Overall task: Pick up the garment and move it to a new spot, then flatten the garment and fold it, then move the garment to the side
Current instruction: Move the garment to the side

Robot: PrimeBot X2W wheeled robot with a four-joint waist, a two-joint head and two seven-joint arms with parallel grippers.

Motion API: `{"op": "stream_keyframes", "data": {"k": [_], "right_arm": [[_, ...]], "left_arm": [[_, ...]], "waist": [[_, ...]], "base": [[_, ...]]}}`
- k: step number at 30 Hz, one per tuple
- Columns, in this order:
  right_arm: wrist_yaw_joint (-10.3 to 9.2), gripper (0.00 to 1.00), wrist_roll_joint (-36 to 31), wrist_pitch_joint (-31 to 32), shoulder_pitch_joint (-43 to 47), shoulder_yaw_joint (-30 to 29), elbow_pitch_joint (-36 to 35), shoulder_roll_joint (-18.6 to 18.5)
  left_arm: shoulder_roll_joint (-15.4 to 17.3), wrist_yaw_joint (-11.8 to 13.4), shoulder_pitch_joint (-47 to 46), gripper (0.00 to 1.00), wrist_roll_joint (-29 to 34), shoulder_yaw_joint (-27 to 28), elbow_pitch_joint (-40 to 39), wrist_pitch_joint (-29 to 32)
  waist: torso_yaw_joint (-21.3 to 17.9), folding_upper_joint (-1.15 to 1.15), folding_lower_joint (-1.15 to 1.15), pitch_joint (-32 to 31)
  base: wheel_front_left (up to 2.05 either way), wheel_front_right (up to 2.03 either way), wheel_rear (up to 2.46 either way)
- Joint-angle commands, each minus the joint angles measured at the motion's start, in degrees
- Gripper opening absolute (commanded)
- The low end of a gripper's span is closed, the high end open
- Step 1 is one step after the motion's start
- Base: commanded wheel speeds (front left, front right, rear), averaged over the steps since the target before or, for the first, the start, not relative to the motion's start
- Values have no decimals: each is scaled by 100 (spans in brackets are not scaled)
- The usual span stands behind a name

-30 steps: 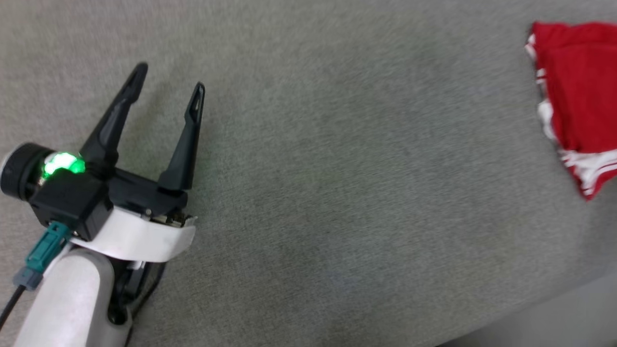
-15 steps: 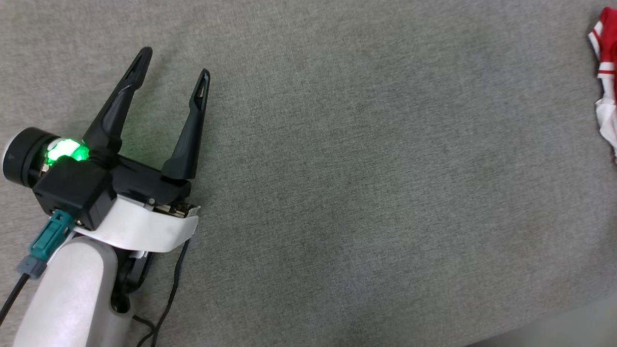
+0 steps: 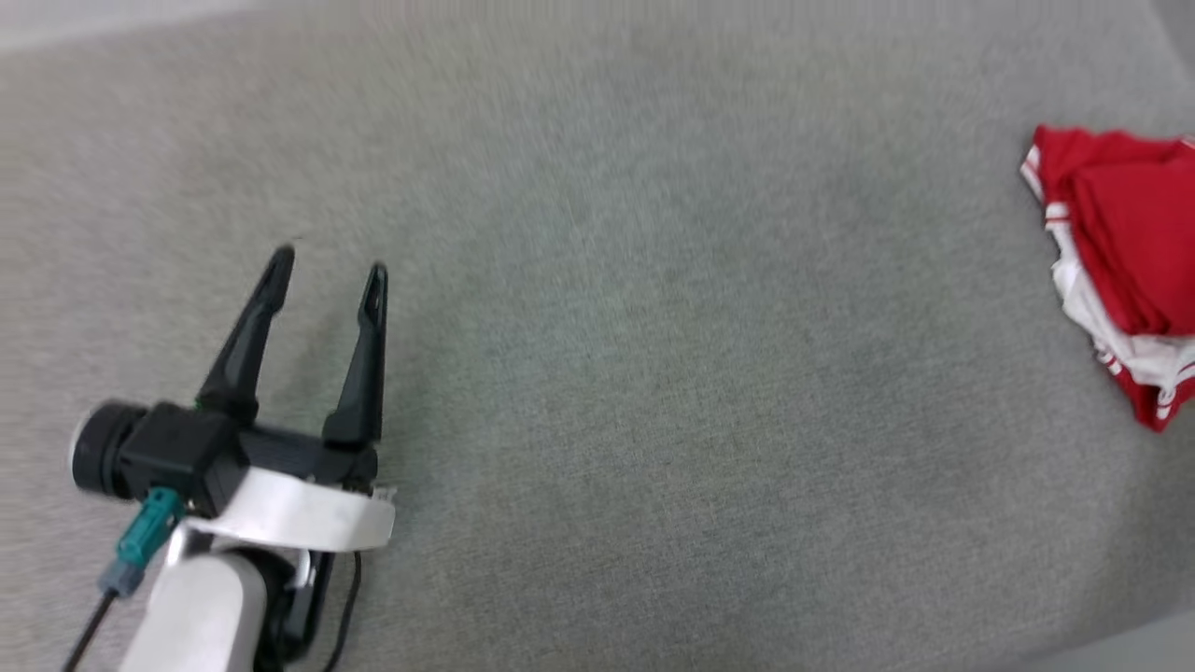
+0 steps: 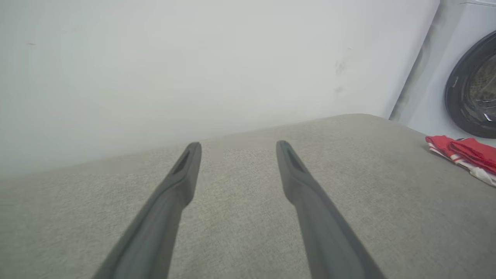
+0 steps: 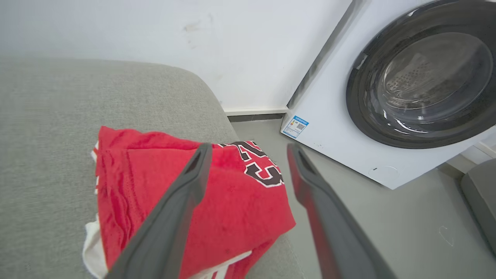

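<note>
The right gripper (image 5: 250, 147) stands spread wide and empty just above the garment (image 5: 236, 209). The left gripper (image 3: 330, 261) is likewise released and holds nothing, over the bare grey cushion (image 3: 653, 373) and well apart from the shirt. The folded red shirt lies at the cushion's corner nearest the washing machine (image 5: 387, 97) with one edge lapping over the side, so a finger snagging the thin fabric could undo the fold or drag it onto the floor (image 5: 387, 232).
</note>
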Motion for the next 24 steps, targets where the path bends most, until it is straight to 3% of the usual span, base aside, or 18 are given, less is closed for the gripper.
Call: {"op": "stream_keyframes", "data": {"k": [1,13,24], "right_arm": [[-4,100,97,25,333,77,-315,119],[-3,100,617,551,2621,678,-3083,1218],[-4,100,819,734,3390,1452,-3979,1585]], "left_arm": [[-62,84,190,100,-34,39,37,-47],[-322,480,1057,100,-130,221,496,-179],[-193,610,1569,100,-163,466,731,-196]], "waist": [[189,0,0,-583],[904,0,0,-1673],[1287,0,0,-2241]], "base": [[0,0,0],[0,0,0],[0,0,0]]}}
